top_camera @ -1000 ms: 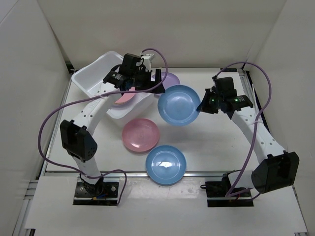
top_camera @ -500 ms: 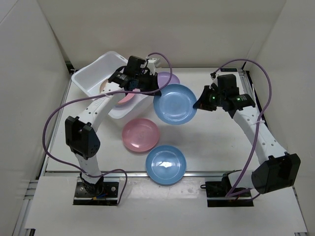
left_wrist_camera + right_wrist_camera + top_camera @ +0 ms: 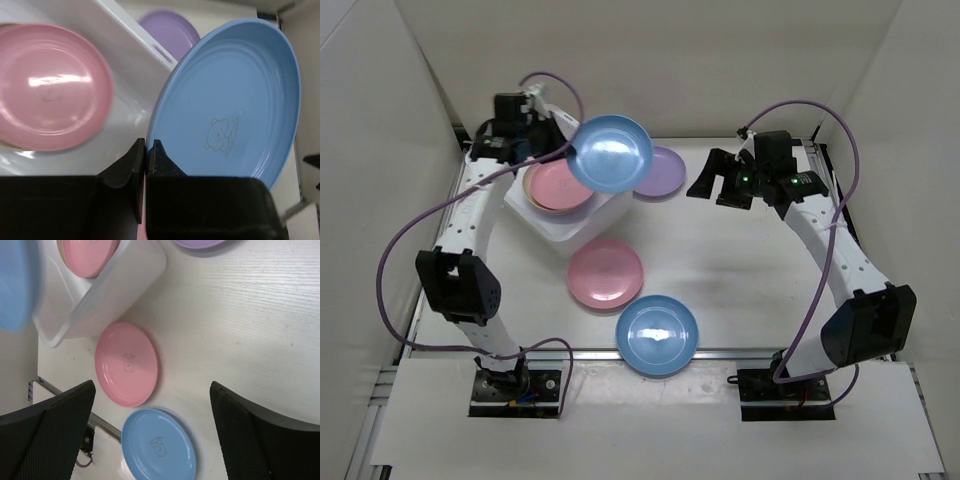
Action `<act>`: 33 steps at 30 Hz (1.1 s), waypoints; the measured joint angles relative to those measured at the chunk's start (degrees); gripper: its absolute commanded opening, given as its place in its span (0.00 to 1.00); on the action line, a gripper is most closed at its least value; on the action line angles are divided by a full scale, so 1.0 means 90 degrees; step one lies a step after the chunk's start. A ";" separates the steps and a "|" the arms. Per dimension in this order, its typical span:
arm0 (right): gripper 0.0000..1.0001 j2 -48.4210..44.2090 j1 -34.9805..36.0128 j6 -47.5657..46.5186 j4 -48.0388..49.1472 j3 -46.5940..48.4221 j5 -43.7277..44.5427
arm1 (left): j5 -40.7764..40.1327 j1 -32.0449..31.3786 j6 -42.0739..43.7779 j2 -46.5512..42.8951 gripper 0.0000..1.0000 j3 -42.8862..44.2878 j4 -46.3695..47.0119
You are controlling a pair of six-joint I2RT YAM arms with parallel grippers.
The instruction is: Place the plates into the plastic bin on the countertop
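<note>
My left gripper is shut on the near rim of a blue plate, which it holds tilted in the air. In the top view this blue plate hangs over the back edge of the white plastic bin, with the left gripper at the plate's left rim. A pink plate lies inside the bin. A purple plate, a pink plate and another blue plate lie on the countertop. My right gripper hangs open and holds nothing, right of the purple plate.
The right wrist view looks down between wide-spread fingers at the pink plate, the blue plate and the bin's corner. A metal rail edges the countertop's near side. White walls enclose the back and sides.
The blue plate passed from the right gripper to the left. The left gripper shut on its rim and swung it back and left over the bin; the right gripper opened and drew back.
</note>
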 measured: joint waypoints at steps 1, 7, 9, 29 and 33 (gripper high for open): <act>0.99 0.0061 -0.0007 -0.0005 -0.0005 0.0041 -0.0002 | -0.0010 0.0267 -0.0075 -0.0080 0.10 -0.0022 0.0080; 0.99 0.0301 -0.0340 0.0000 -0.0024 0.0092 0.0002 | -0.0279 0.1535 -0.0430 -0.0406 0.10 -0.0369 0.0381; 0.99 0.0355 -0.0590 0.0024 -0.0024 0.0092 0.0056 | -0.0403 0.1719 -0.0481 -0.0338 0.10 -0.0491 0.0403; 0.99 0.2387 -0.1037 0.0129 0.0274 0.1039 0.0826 | -0.1931 0.1566 -0.0272 0.2438 0.99 0.1022 -0.1005; 0.99 0.2064 -0.0867 0.0068 0.0294 0.0469 0.1081 | -0.1933 0.1433 -0.0211 0.2472 0.99 0.1501 -0.1161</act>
